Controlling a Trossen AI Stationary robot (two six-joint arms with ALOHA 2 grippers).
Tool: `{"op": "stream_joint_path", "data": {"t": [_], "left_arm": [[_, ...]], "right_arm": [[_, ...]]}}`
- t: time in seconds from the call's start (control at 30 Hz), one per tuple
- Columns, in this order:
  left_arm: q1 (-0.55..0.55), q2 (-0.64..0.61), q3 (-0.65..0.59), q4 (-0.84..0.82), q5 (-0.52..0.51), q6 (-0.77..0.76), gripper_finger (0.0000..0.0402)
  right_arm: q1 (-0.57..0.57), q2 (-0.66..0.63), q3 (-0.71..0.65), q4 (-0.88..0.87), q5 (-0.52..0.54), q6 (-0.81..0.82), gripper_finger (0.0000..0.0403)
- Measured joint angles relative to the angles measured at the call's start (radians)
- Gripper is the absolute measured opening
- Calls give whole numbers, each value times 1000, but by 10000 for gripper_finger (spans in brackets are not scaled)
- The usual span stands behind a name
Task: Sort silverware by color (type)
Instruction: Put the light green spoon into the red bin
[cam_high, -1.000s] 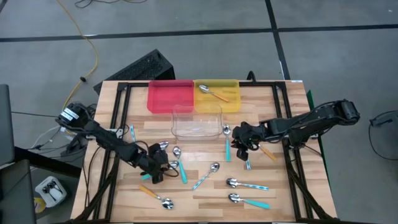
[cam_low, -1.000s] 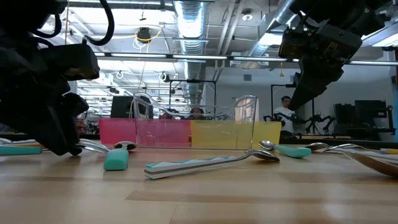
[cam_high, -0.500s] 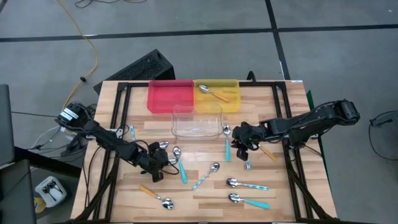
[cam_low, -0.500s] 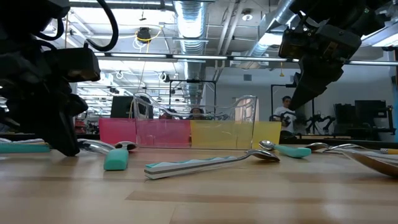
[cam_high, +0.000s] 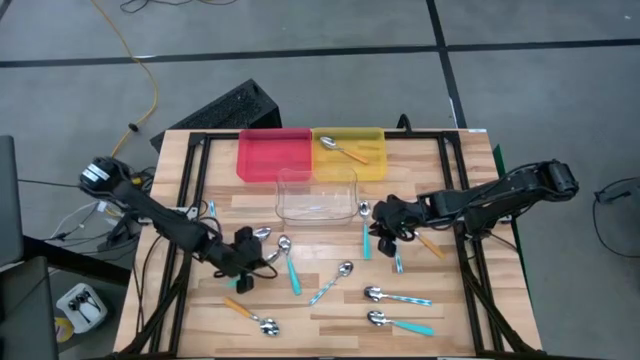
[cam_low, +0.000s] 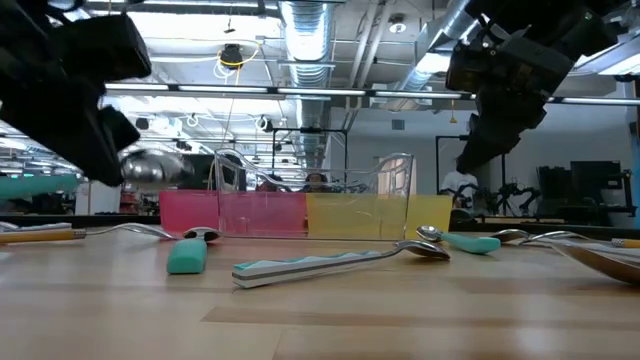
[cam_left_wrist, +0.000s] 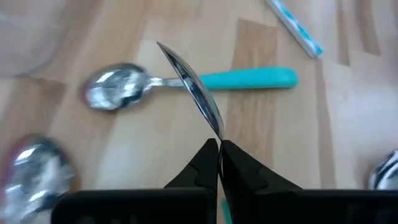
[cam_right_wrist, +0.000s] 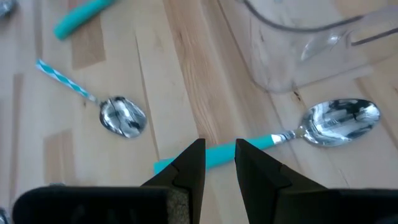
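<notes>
Left end effector (cam_high: 246, 258), open a second ago, now clenches a teal spoon (cam_left_wrist: 198, 96), lifted off the surface near the clear tray (cam_high: 316, 195). Right end effector (cam_right_wrist: 219, 163), part-open, hovers unmoved beside that tray.

A red tray (cam_high: 272, 154) and a yellow tray (cam_high: 366, 158) sit side by side, touching, at the far edge of the wooden worktop (cam_high: 320, 310). Just in front of them, straddling their seam, stands a clear tray (cam_high: 316, 197). On the grey floor beyond lie a yellow cable (cam_high: 135, 62) and a dark keyboard-like object (cam_high: 215, 112).
</notes>
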Motion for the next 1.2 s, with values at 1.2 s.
{"op": "stream_joint_path", "data": {"t": [1.2], "left_arm": [[195,-97,173,-9,-34,756,0]], "right_arm": [[-36,269,240,586,-46,-383,260]]}}
